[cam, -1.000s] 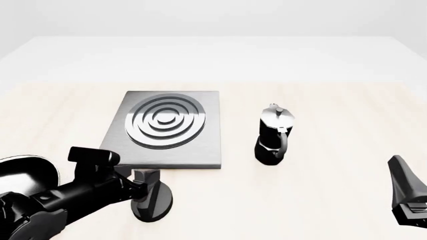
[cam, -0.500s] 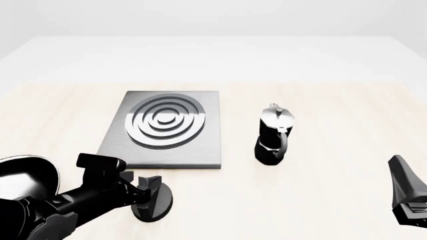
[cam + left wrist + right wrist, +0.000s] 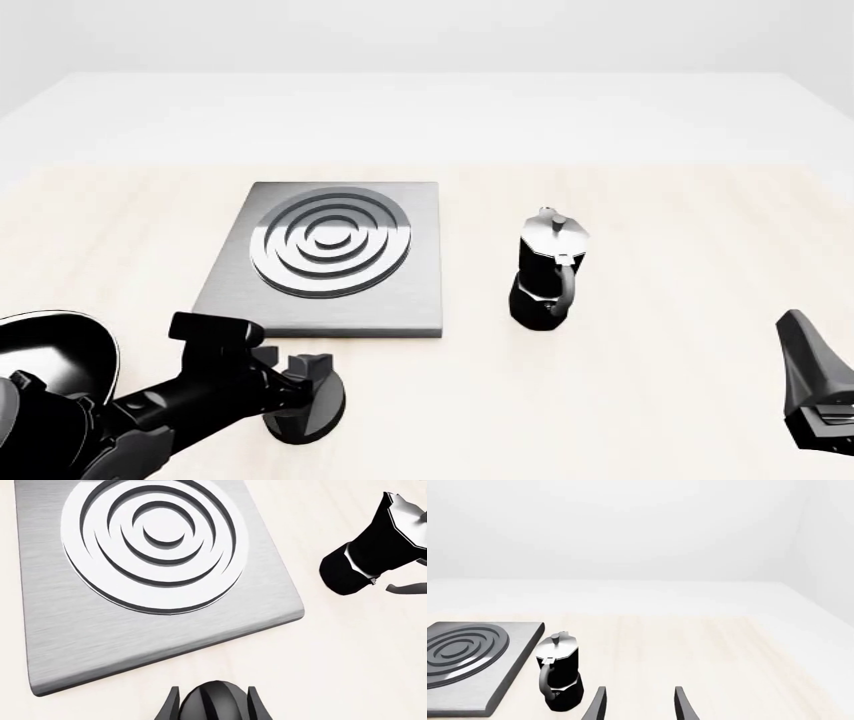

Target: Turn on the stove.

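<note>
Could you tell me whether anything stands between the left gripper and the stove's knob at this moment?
Nothing visible does. The left gripper is already at the black knob, its jaws flanking the knob on either side just in front of the stove. The moka pot stands apart, off to the stove's right.

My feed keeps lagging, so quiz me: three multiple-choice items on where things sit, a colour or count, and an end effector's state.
1. In the front view, the knob lies where?
A. before the stove's near edge
B. on the burner rings
C. right of the moka pot

2. The stove has how many burners?
A. one
B. two
C. four

3. The left end effector is:
A. raised, empty
B. around the knob
C. holding the moka pot

Answers:
1 A: it sits just nearer than the slab.
2 A: one ring set.
3 B: fingers flank the knob; the moka pot stands apart.
</note>
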Robot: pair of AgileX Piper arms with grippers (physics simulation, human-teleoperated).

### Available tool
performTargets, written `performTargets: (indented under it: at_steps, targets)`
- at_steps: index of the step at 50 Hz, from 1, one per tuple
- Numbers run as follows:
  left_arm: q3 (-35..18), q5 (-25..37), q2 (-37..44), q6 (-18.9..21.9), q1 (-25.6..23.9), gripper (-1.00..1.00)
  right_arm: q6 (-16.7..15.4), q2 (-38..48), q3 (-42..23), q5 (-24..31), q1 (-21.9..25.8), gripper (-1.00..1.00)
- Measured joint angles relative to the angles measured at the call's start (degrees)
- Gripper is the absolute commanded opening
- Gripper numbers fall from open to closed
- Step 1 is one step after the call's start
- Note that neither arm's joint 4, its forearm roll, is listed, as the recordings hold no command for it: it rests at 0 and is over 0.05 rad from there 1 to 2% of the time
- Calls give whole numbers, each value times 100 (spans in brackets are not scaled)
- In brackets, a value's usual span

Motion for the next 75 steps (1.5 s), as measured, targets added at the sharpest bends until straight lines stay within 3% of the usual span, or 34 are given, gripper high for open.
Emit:
performTargets:
  at_steps: [42, 57, 75]
  targets:
    - [110, -334, -118, -127, 472, 100, -15, 32, 0, -11, 12, 100]
    - [298, -97, -382, 306, 1182, 100, -40, 105, -3, -56, 24, 100]
    - [420, 190, -763, 497, 1458, 100, -63, 91, -4, -46, 24, 100]
